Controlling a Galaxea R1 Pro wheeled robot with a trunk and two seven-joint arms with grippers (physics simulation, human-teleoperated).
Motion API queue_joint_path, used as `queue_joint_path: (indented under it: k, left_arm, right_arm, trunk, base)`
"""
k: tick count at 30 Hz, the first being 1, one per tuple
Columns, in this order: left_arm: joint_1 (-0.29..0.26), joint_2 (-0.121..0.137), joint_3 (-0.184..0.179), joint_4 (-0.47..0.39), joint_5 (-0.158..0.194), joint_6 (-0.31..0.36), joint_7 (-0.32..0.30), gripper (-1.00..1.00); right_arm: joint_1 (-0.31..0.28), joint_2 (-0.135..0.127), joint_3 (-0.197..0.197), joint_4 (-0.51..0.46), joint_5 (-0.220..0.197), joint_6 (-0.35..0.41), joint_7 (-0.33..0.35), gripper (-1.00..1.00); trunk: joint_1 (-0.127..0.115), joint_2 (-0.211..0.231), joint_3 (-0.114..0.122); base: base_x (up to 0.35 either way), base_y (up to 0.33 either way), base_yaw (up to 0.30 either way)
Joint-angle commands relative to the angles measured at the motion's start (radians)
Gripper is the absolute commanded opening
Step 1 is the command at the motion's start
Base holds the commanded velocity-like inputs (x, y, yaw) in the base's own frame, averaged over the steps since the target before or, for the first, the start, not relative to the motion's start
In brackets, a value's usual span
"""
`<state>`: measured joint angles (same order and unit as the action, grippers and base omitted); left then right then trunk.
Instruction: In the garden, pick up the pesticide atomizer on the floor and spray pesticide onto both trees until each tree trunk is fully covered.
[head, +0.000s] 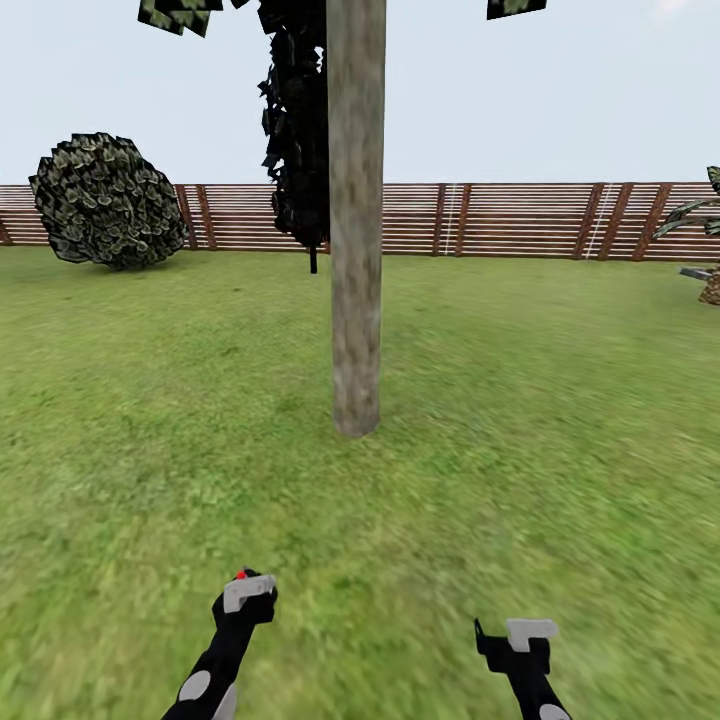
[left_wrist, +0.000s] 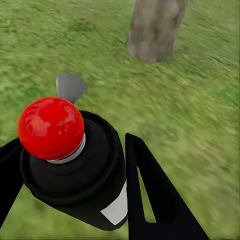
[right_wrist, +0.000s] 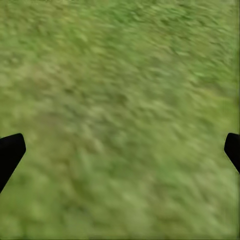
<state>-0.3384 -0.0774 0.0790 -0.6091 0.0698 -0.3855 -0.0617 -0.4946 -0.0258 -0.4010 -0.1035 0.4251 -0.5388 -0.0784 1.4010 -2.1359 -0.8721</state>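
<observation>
- Lawn (head: 520, 420): open grass on all sides, bounded far off by a slatted wooden fence (head: 500, 218).
- Tree trunk (head: 356, 220): grey-brown, mottled, upright, straight ahead of both arms.
- Pesticide atomizer (left_wrist: 80, 165): black body, white label, red cap, pinched in the left gripper (left_wrist: 75, 185).
- Right gripper (right_wrist: 120, 150): spread wide over bare grass.

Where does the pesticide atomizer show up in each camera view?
Head view: pesticide atomizer low and left of centre, in the left gripper.
Left wrist view: lower left, red cap toward the camera, between the jaws.
Right wrist view: just grass.
Shared landmark: the tree trunk.
</observation>
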Motion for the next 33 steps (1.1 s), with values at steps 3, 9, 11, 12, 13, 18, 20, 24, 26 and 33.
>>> queue_joint_path:
  k: [3, 9, 11, 12, 13, 18, 20, 24, 26, 33]
  left_arm:
    - [-0.002, 0.003, 0.002, -0.002, 0.006, 0.045, -0.010, -1.00]
    - [-0.103, 0.075, -0.001, 0.003, 0.005, 0.305, -0.100, -1.00]
    - [-0.150, 0.105, -0.002, 0.009, 0.004, 0.372, -0.229, -1.00]
    - [-0.164, 0.113, -0.002, 0.010, 0.004, 0.397, -0.281, -1.00]
    - [-0.176, 0.120, -0.002, 0.011, 0.004, 0.423, -0.332, -1.00]
    - [-0.226, 0.125, -0.014, -0.005, -0.088, 0.560, -0.808, -1.00]
    - [-0.228, 0.099, -0.020, -0.010, -0.144, 0.567, -0.911, -1.00]
    - [-0.230, 0.018, -0.034, -0.013, -0.326, 0.573, -1.038, -1.00]
    - [-0.230, -0.015, -0.036, -0.013, -0.393, 0.573, -1.055, -1.00]
    - [-0.231, -0.057, -0.039, -0.012, -0.468, 0.575, -1.073, -1.00]
  right_arm:
    - [-0.007, -0.017, -0.003, -0.003, 0.010, 0.037, 0.008, 1.00]
    - [-0.122, -0.080, -0.002, -0.079, 0.010, 0.369, 0.188, 1.00]
    - [-0.169, -0.106, -0.002, -0.113, 0.010, 0.442, 0.322, 1.00]
    - [-0.186, -0.115, -0.002, -0.121, 0.010, 0.459, 0.373, 1.00]
    - [-0.202, -0.123, -0.002, -0.127, 0.010, 0.473, 0.425, 1.00]
    - [-0.349, -0.151, -0.002, -0.151, 0.008, 0.634, 0.906, 1.00]
    - [-0.374, -0.138, -0.002, -0.152, 0.006, 0.651, 0.997, 1.00]
    - [-0.404, -0.076, -0.002, -0.154, 0.005, 0.682, 1.180, 1.00]
    - [-0.409, -0.048, -0.002, -0.154, 0.005, 0.705, 1.240, 1.00]
    - [-0.413, 0.061, 0.001, -0.153, 0.008, 0.734, 1.316, -1.00]
  trunk:
    - [0.000, 0.000, -0.001]
    - [0.000, 0.000, -0.001]
    - [0.000, 0.000, -0.001]
    - [0.000, 0.000, -0.001]
    - [0.000, 0.000, -0.001]
    - [0.000, 0.000, -0.001]
    - [0.000, 0.000, -0.001]
    - [0.000, 0.000, -0.001]
    - [0.000, 0.000, -0.001]
    - [0.000, 0.000, -0.001]
  base:
    - [0.000, 0.000, 0.000]
    - [0.000, 0.000, 0.000]
    - [0.000, 0.000, 0.000]
    - [0.000, 0.000, 0.000]
    - [0.000, 0.000, 0.000]
    - [0.000, 0.000, 0.000]
    - [0.000, 0.000, 0.000]
    - [0.000, 0.000, 0.000]
    - [0.000, 0.000, 0.000]
    - [0.000, 0.000, 0.000]
